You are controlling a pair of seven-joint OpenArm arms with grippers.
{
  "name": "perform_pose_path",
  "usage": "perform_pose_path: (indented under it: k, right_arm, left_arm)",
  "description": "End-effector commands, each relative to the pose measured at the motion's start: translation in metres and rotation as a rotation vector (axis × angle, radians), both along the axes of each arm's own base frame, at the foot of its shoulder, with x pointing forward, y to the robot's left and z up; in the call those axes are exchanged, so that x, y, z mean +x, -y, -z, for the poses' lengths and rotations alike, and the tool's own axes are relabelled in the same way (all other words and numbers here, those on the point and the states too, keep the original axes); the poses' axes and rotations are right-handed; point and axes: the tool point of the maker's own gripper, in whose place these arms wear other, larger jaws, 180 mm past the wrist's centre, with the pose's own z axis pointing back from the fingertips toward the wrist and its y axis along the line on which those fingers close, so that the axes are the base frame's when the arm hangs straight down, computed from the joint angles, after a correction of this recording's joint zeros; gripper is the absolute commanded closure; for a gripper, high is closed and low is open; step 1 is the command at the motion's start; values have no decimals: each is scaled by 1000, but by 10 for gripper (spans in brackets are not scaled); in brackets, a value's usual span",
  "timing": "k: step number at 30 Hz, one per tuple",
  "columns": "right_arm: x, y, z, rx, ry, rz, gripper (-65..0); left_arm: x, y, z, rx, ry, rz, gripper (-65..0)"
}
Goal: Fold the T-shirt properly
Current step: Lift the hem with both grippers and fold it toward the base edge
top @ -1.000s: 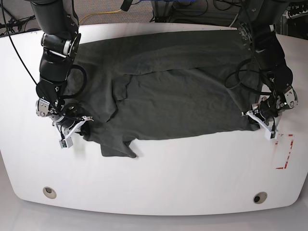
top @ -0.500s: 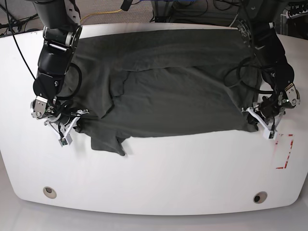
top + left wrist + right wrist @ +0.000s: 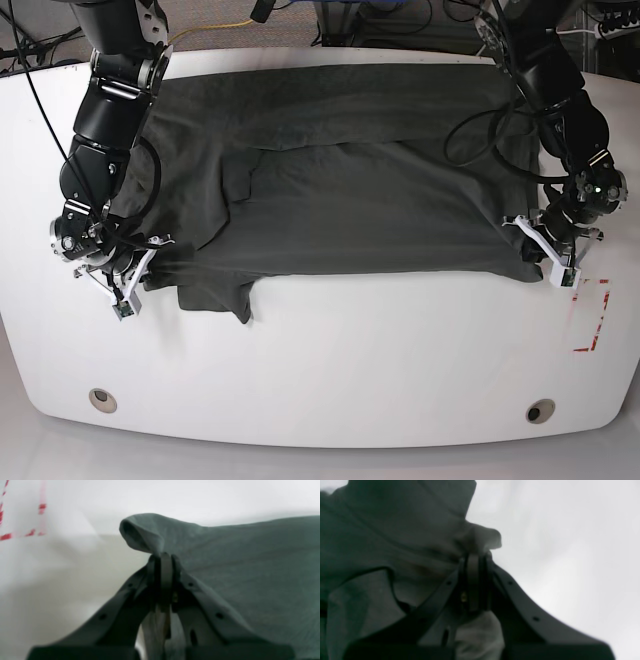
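T-shirt: your base view shows the T-shirt [image 3: 350, 190] spread wide across the upper half of the white desk [image 3: 330, 370], its far edge along the back rim and its near edge a nearly straight line across the middle of the frame.
Sleeve: at lower left of the cloth a short sleeve [image 3: 225, 295] hangs down past that near edge; your right wrist view shows part of this at the top.
Folds: you can see an upper layer creased over the body, with a ridge running from centre left toward upper right, in the base view only.
Left end effector: at the right of the base view the left end effector [image 3: 553, 262] sits at the shirt's lower right corner. Your left wrist view [image 3: 163, 557] shows what the base view cannot: the fingers pressed together, pinching a small hood-shaped pucker of grey cloth, with the fabric sloping away to the right.
Right end effector: at the left of the base view the right end effector [image 3: 125, 290] meets the shirt's lower left edge. In the right wrist view [image 3: 475, 558] you see it closed on a bunched nub of cloth, with a hem line curving at lower left.
Red marks: dashed red tape marks [image 3: 592, 318] lie on the desk at lower right of the base view, just beside the left end effector; your left wrist view catches them [image 3: 22, 533], blurred, at upper left.
Desk holes: two round holes [image 3: 102, 399] sit near the front edge, one at each side.
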Motion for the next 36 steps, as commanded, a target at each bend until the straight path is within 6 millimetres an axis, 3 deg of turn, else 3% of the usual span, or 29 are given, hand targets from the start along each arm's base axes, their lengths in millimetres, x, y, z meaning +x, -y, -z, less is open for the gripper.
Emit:
perform_pose_path:
  k: [1,9,15,25,29,32,36]
  right_arm:
    - [8,12,-33,-56,74,3,0]
    - [-9,9,-51,-131,123,-19,0]
    - [-29,14,-49,-180,83,-8,0]
    - [-61,42,-41,-182,61,84,0]
    - [-77,46,-32,-124,42,121,0]
    - [-88,55,-38,-83,51,158,0]
    - [-101,46,-39,-32,38,141,0]
  left_arm:
    - [4,-9,-25,44,50,-2,0]
    - [1,-6,-37,95,57,36,0]
    - [-17,-13,-21,125,-74,22,0]
    - [-54,-19,-11,208,-211,13,0]
    - [-68,-22,-18,255,-225,6,0]
    - [-76,-17,-24,278,-213,8,0]
    - [-87,-14,-34,318,-193,12,0]
